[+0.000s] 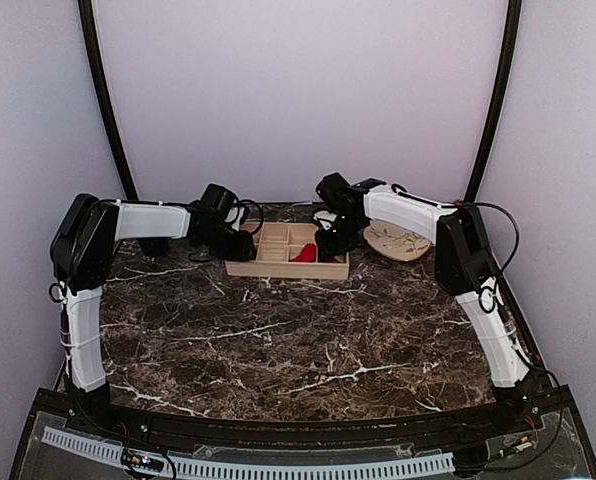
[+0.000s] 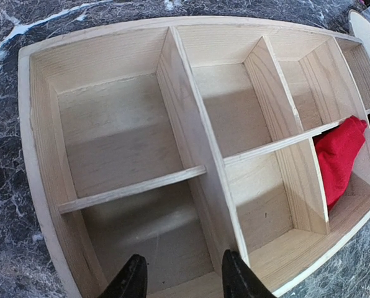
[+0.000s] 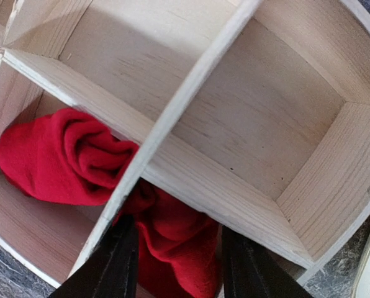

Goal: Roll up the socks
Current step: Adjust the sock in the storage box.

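My right gripper [image 3: 180, 261] hangs spread around the red sock [image 3: 61, 155] bunched in the wooden tray's [image 3: 334, 180] corner compartment, opening to let go of it, while my left gripper [image 2: 184, 273] hovers spread and empty.

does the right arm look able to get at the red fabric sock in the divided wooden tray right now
Probably yes. The right gripper hangs open just above the red sock, which lies uncovered. Only the thin wooden divider beside its finger might snag.
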Robot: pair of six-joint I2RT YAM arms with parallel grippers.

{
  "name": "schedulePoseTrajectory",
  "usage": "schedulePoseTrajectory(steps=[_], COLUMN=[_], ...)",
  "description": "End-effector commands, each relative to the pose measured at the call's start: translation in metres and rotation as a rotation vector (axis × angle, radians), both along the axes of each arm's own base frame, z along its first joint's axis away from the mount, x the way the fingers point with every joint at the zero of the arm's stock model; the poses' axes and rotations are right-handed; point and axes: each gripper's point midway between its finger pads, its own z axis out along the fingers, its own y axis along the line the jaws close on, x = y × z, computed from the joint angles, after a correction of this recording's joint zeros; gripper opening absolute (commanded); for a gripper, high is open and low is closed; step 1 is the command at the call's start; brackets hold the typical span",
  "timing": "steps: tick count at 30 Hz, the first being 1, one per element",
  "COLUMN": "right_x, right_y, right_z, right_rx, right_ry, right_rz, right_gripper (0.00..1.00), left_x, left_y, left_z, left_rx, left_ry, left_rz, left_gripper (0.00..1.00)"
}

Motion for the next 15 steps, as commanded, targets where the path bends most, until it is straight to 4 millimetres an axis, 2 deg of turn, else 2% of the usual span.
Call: schedulePoseTrajectory(steps=[1, 4, 9, 15], right_x=[0.015, 0.015, 0.012, 0.005], right_y=[-0.002, -0.001, 0.000, -0.007], right_z=[0.051, 0.066, 0.079, 0.099], right_rx=[0.057, 0.074, 0.097, 0.135], right_ry=[-0.114, -0.138, -0.157, -0.231], right_rz=[-0.018, -0.017, -0.012, -0.019], right_gripper=[0.45, 0.46, 0.46, 0.46], left_x=[-0.005, -0.001, 0.004, 0.010], left_y=[0.003, 0.001, -0.003, -0.010], left_z=[-0.006, 0.005, 0.027, 0.070], left_rx=[0.011, 0.006, 0.003, -0.004], left_ry=[0.042, 0.013, -0.038, -0.155], left_rz=[-0.003, -0.005, -0.012, -0.039], left_gripper=[0.44, 0.44, 0.43, 0.44])
